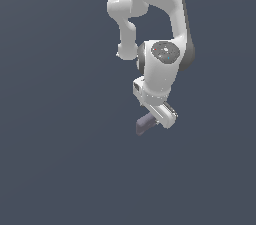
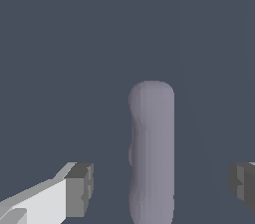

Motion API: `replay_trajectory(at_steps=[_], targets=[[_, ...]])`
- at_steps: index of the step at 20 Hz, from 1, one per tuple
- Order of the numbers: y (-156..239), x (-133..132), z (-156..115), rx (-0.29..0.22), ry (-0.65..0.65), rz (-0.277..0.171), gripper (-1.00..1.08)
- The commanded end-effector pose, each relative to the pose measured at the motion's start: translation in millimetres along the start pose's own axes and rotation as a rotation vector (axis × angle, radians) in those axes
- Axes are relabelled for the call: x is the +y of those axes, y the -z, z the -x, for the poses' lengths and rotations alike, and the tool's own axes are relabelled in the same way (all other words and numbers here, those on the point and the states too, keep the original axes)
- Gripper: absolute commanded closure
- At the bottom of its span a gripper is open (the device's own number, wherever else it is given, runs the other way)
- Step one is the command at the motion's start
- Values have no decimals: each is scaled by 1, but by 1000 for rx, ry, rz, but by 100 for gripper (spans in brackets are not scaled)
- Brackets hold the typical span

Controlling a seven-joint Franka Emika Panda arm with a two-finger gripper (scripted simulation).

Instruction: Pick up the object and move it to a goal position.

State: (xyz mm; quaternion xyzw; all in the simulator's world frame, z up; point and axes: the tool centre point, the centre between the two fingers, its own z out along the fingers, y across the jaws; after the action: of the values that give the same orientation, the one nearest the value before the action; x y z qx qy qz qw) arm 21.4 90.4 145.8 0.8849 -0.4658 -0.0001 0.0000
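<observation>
The object [image 2: 152,153] is a dull greyish-purple oblong block with rounded ends. In the wrist view it lies lengthwise between my two fingers [image 2: 79,188], apart from both pads. My gripper [image 2: 162,185] is open around it. In the exterior view the object [image 1: 145,124] shows just under the white gripper [image 1: 152,119], sticking out toward the exterior view's left. The white hand hides the fingertips there. No goal marker shows in either view.
The ground is a plain dark blue-grey surface [image 1: 60,159] all around. The white arm [image 1: 160,29] comes down from the top of the exterior view. Nothing else shows.
</observation>
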Motion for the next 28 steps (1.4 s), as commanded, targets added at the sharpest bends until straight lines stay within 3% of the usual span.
replay_trajectory(at_steps=[1, 18, 19, 28], targets=[[0, 0, 0, 0, 0, 0, -92], [-50, 0, 0, 0, -5, 0, -92], [-50, 0, 0, 0, -5, 0, 108], [-50, 0, 0, 0, -5, 0, 108]])
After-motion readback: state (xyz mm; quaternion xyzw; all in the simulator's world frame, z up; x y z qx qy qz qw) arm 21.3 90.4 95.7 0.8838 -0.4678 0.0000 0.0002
